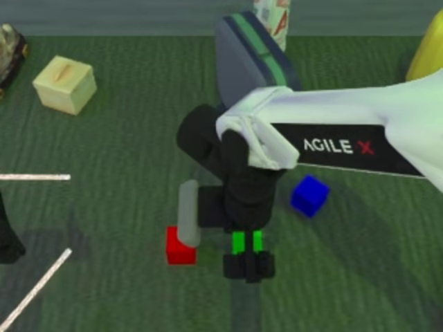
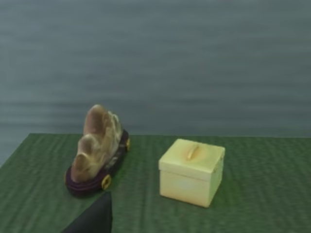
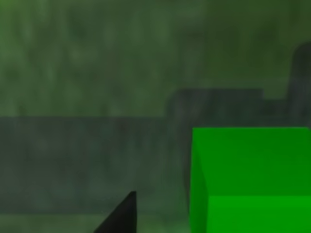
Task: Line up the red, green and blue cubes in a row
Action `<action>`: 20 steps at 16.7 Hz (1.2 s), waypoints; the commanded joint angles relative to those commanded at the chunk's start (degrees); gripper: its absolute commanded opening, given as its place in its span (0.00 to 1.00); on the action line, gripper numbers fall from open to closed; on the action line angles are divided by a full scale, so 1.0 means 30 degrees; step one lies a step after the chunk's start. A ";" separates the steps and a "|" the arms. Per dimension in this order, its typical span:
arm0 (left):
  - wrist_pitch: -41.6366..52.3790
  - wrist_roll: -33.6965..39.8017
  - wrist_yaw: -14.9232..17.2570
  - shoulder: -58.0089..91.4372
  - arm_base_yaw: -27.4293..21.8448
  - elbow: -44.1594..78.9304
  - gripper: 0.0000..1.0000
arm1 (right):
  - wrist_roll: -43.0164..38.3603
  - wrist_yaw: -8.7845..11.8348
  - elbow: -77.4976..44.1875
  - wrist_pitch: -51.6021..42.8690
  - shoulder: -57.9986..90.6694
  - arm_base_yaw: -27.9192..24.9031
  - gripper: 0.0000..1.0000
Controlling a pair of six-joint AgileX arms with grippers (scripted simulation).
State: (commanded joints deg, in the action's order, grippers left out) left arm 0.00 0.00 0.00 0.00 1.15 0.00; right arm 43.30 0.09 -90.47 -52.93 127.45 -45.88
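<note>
Overhead, right hand (image 1: 247,243) straddles green cube (image 1: 246,241), grip unclear | right wrist: cube's side | red cube (image 1: 179,247) near

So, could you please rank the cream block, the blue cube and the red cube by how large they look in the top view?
1. Cream block, clearly the largest.
2. Blue cube and red cube: these look about alike; the red one is partly hidden under the right arm's grey part, so I would not rank them.
</note>
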 joint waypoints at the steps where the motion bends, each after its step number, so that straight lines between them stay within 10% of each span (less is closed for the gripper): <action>1: 0.0000 0.0000 0.0000 0.0000 0.0000 0.0000 1.00 | 0.0000 0.0000 0.0000 0.0000 0.0000 0.0000 1.00; 20: 0.0000 0.0000 0.0000 0.0000 0.0000 0.0000 1.00 | 0.0060 0.0012 -0.3004 -0.4517 -0.1458 -0.0044 1.00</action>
State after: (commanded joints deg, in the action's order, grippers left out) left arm 0.00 0.00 0.00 0.00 1.15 0.00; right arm 43.48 0.12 -99.48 -66.49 123.08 -46.01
